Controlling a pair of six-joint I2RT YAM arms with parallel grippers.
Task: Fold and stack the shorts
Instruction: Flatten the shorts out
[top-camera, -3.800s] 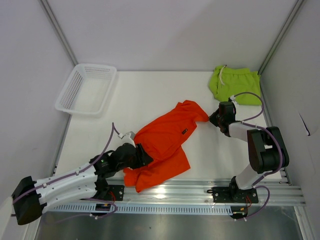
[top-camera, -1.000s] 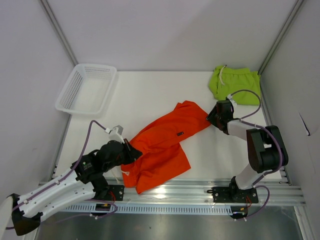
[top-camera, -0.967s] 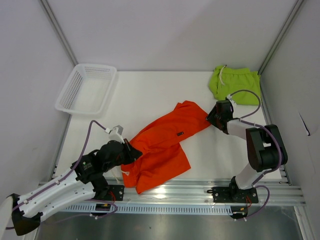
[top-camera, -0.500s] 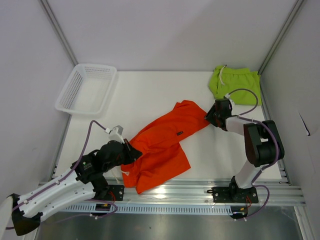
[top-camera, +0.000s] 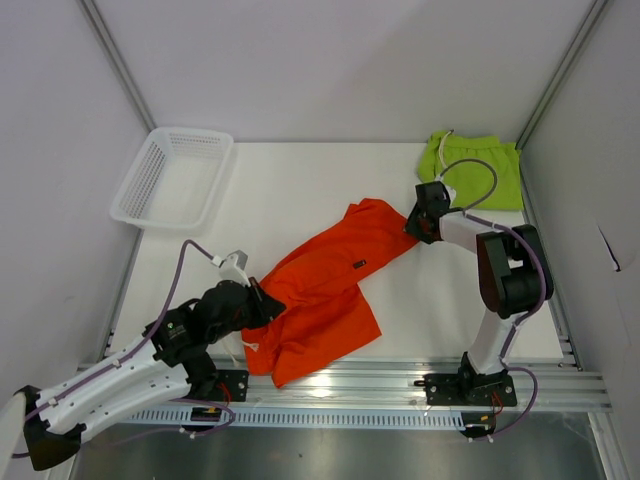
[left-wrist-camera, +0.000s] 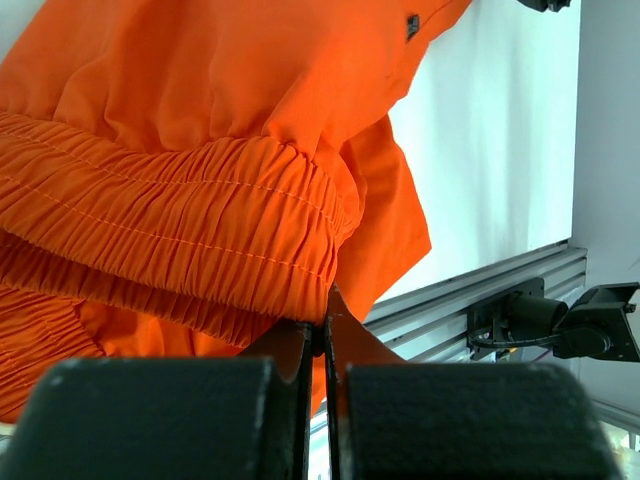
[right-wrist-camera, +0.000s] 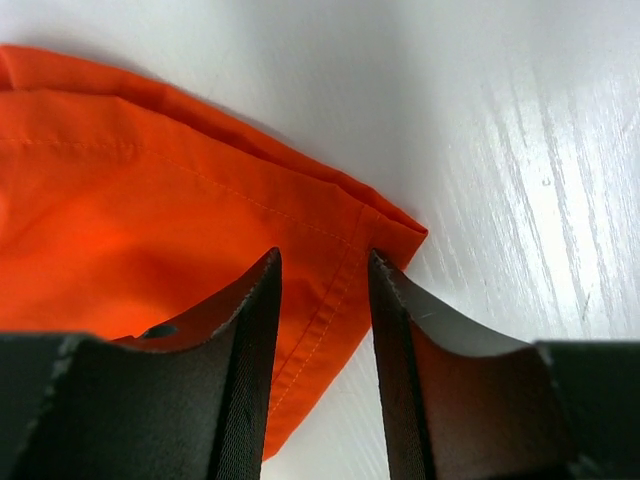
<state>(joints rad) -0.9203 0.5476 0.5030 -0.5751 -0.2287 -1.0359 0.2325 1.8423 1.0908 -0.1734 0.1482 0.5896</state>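
The orange shorts (top-camera: 325, 290) lie spread slantwise over the middle of the white table. My left gripper (top-camera: 262, 305) is shut on their gathered elastic waistband (left-wrist-camera: 200, 210), pinching it at the lower edge between the jaws (left-wrist-camera: 325, 325). My right gripper (top-camera: 412, 225) is open at the far right corner of the orange leg. Its fingers (right-wrist-camera: 255, 300) straddle the stitched hem corner (right-wrist-camera: 345, 250), which lies flat on the table between them. The lime green shorts (top-camera: 470, 170) sit bunched at the back right corner, apart from both grippers.
A white mesh basket (top-camera: 128, 190) stands at the back left. An aluminium rail (top-camera: 400, 385) with the arm bases runs along the near edge. Grey walls close in the table on both sides and the back.
My right gripper has moved down onto the orange leg's corner, its jaws a little narrower. The left gripper has held still on the waistband over the last second.
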